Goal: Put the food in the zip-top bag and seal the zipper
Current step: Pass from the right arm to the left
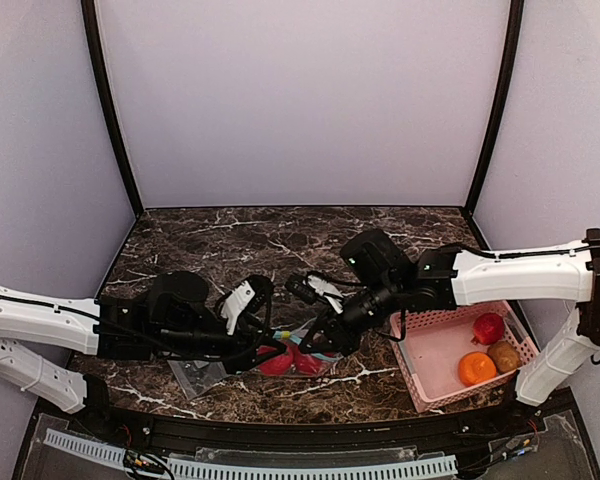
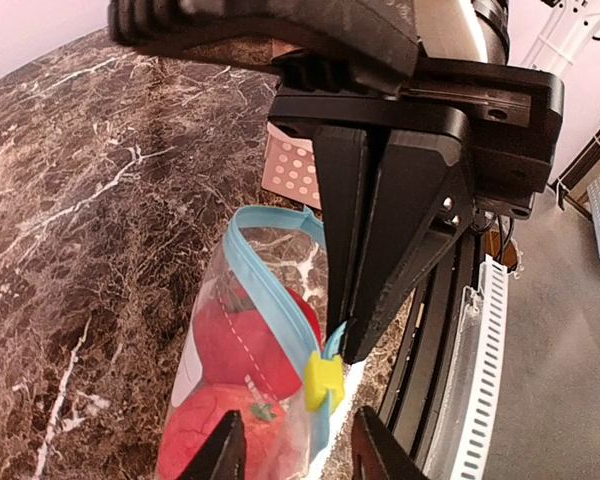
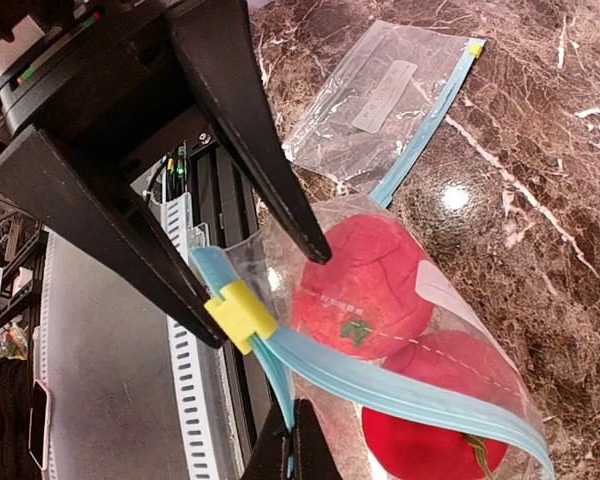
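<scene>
Two red round toy fruits (image 3: 365, 285) sit inside the clear zip-top plastic bag (image 3: 435, 290). It lies on the dark brown marble-patterned worktop (image 1: 280, 240) close to the near edge, between the two arms.

Outstanding: one red round fruit (image 1: 488, 327) and one orange round fruit (image 1: 475, 368), both in the pink perforated plastic basket (image 1: 430, 345) at near right, well apart from the bag. A brownish round item (image 1: 503, 355) sits beside them — identity unclear. Estimate: loading about half done, sealing not done.

Closure: blue zipper strip (image 3: 400, 375) with yellow slider (image 3: 240, 315) parked at one end. In the left wrist view the strip bows apart at its far end, so the mouth reads as open; how much is pressed shut cannot be told.

Right tool (image 2: 352, 335): fingers together, pinching the blue zipper strip just beside the slider.

Left tool (image 2: 298, 440): fingers apart, one on each side of the slider end, one tip against the plastic over a fruit — gripping nothing.

Spare item: second clear zip-top bag (image 3: 380, 100), flat and empty, to the left of the filled one.

Surface: white-veined, glossy.

Surround: pale lilac walls (image 1: 300, 100) on three sides, black corner posts (image 1: 110, 110), white slotted cable tray (image 1: 280, 468) along the near edge.
</scene>
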`<state>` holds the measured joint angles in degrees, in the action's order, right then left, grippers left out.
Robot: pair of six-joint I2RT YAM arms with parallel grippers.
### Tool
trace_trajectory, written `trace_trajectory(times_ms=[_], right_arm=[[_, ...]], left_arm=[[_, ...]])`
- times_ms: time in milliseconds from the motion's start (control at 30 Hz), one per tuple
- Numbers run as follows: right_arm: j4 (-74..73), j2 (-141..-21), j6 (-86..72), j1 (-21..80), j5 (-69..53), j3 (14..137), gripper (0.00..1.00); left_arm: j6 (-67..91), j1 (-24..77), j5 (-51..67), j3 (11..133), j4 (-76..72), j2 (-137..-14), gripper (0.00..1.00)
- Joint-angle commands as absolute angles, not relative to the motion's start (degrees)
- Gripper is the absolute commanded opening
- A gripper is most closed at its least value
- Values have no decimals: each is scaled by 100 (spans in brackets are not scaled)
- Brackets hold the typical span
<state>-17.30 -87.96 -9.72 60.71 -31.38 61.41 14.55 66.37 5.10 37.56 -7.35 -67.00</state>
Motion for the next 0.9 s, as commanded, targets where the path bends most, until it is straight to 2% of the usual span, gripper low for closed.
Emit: trace_trajectory(times_ms=[0,133,300,400,467,567,667,867], right_arm=[[-1749,-8733,-1011,6091,-3213,6357,0],[-1748,-8800,-1002,6088,-3339,6379,0],[-1816,-8865,-987,6094,-3467,6405,0],[-1834,-8840,-985,6093,-3459,6382,0],[-1842,-8841,-993,6089,-3454,6372,0],[-1845,-8846,-993,6086,-3496,6350,0],[-1852,-8867,-987,6094,-3553,6344,0],[-1881,-8886,-971,6088,-3593,6368,0]], left_arm=[[1459,6609,498,3696,-550,-6464,32],[1417,6609,432,3685,-509,-6405,25],[1257,6609,456,3845,-308,-6501,22],[1197,6606,473,3952,-220,-6579,12],[1179,6609,484,3970,-217,-6604,9],[1188,6609,505,3972,-251,-6609,9],[1217,6609,539,3964,-315,-6609,14],[1243,6612,574,3951,-386,-6582,17]])
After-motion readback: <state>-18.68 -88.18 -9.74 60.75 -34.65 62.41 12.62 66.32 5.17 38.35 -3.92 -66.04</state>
